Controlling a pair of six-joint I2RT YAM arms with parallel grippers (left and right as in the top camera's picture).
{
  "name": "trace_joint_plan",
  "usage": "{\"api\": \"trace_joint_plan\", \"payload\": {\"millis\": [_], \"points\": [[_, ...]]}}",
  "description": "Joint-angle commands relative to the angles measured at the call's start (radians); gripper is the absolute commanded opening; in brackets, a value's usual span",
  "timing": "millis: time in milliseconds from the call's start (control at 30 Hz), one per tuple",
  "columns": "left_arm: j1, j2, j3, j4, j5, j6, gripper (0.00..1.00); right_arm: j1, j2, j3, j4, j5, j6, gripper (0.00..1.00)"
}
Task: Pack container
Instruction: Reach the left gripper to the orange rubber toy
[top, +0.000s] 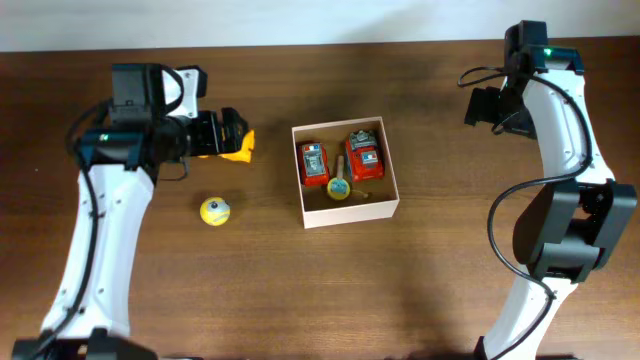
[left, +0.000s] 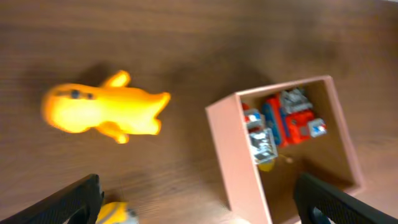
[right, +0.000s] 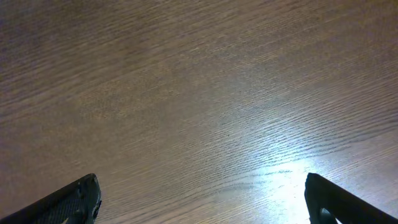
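Note:
The container (top: 352, 213) is a small white-walled box near the table's middle, holding two red toy vehicles (top: 314, 164) (top: 363, 155) and a small yellow piece (top: 339, 188). An orange-yellow toy animal (top: 241, 150) lies just left of the box, partly under my left gripper (top: 228, 133), which hovers open above it. In the left wrist view the orange-yellow toy animal (left: 102, 111) lies ahead of my left gripper (left: 199, 208), with the container's wall (left: 239, 162) to its right. A round yellow toy (top: 215, 211) sits nearer the front. My right gripper (top: 478, 105) hangs open at the far right, empty.
The right wrist view shows only bare brown wooden table (right: 199, 93) between the wide-apart fingers (right: 68, 202). A pale wall edge runs along the back of the table (top: 300, 20).

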Motion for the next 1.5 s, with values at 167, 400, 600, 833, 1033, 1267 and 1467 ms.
{"api": "trace_joint_plan", "payload": {"millis": [167, 400, 600, 833, 1033, 1267, 1467], "points": [[0.006, 0.023, 0.023, 0.008, 0.132, 0.016, 0.99, 0.000, -0.003, -0.003, 0.000, 0.006, -0.003, 0.99], [0.005, 0.049, 0.018, -0.053, -0.181, -0.034, 0.89, 0.000, -0.003, -0.003, 0.000, 0.006, -0.003, 0.99], [-0.018, 0.156, 0.018, 0.003, -0.213, -0.034, 0.89, 0.000, -0.003, -0.003, 0.000, 0.006, -0.003, 0.99], [-0.047, 0.301, 0.018, 0.014, -0.224, -0.081, 0.82, 0.000, -0.003, -0.003, 0.000, 0.006, -0.003, 0.99], [-0.047, 0.359, 0.018, 0.031, -0.247, -0.124, 0.72, 0.000, -0.003, -0.003, 0.000, 0.006, -0.003, 0.99], [-0.047, 0.361, 0.018, 0.045, -0.338, -0.146, 0.67, 0.000, -0.003, -0.003, 0.000, 0.006, -0.003, 0.99], [-0.047, 0.361, 0.018, 0.058, -0.415, -0.146, 0.61, 0.000, -0.003, -0.003, 0.000, 0.006, -0.003, 0.99]]}}
